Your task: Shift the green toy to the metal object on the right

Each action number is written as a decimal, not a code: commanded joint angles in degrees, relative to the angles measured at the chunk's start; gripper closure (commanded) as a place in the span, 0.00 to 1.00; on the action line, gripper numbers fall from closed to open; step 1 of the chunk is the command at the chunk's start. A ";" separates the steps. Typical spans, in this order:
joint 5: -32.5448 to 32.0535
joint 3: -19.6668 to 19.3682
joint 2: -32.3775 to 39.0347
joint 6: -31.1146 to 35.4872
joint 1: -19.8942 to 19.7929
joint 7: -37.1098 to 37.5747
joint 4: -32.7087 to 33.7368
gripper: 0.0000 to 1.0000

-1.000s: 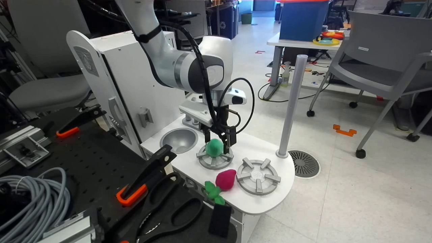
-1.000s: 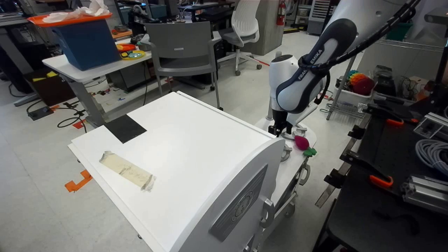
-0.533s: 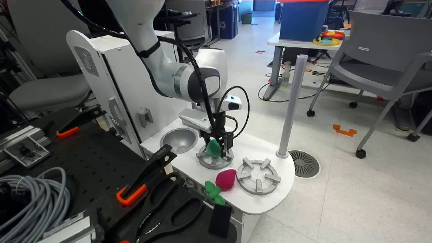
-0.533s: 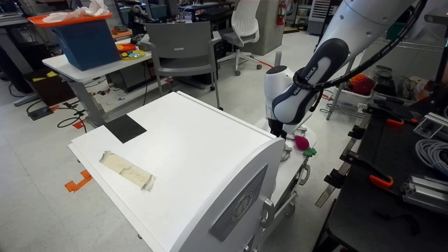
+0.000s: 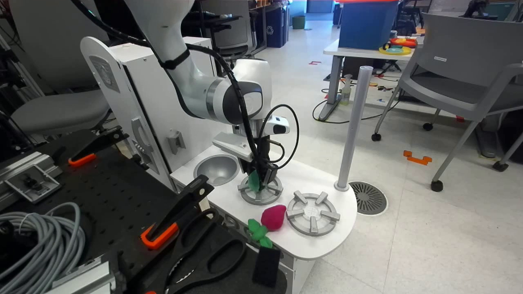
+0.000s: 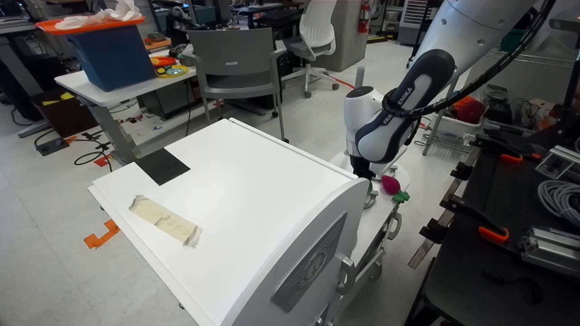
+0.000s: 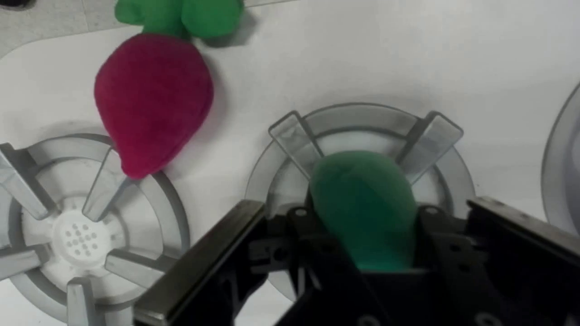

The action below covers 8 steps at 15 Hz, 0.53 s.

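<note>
Your jaws are pinching the green toy (image 7: 364, 199) from two opposite sides, and it is looking narrow between them, so it is probably soft and giving under the squeeze. You are gripping from above, which is likely helping you fit between the raised spokes (image 7: 428, 147). The toy is showing over the sink-side burner (image 7: 362, 118); whether it is bearing on the spokes or hanging just clear, the views are not settling. With that hold, you are seemingly completing the grasp, and the carry is not yet being made. Outward from there, the pink toy (image 7: 154, 99) is lying on its side, its green leaves (image 7: 213, 18) pointing to the edge of the worktop (image 5: 302, 176) and its tip meeting or overhanging a spoke of the right-hand burner (image 5: 314, 224). That burner, showing a bare middle, is lying to the right in an exterior view, so you are presumably aiming there. Because the pink toy is crowding that rim, you are needing some height on the way over, or you are risking a bump. The pole (image 5: 353, 126) is standing upright near that burner, perhaps limiting any wide swing. The sink (image 5: 220, 175) is lying beside the sink-side burner, away from your likely path.
</note>
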 commanded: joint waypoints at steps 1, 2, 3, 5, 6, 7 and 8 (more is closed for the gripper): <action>-0.52 -1.13 -6.03 5.48 -0.89 0.33 -9.86 0.93; -0.19 -1.54 -6.55 7.08 -1.42 0.70 -10.85 0.93; -0.02 -2.30 -6.97 8.50 -1.68 1.12 -11.69 0.93; 0.58 -3.62 -7.13 10.53 -2.57 2.04 -11.85 0.93; 0.81 -4.44 -6.69 10.89 -2.98 2.65 -10.91 0.93; 0.94 -5.12 -6.44 11.01 -3.38 3.17 -10.21 0.93; 1.13 -5.69 -5.80 10.60 -3.99 3.68 -8.64 0.93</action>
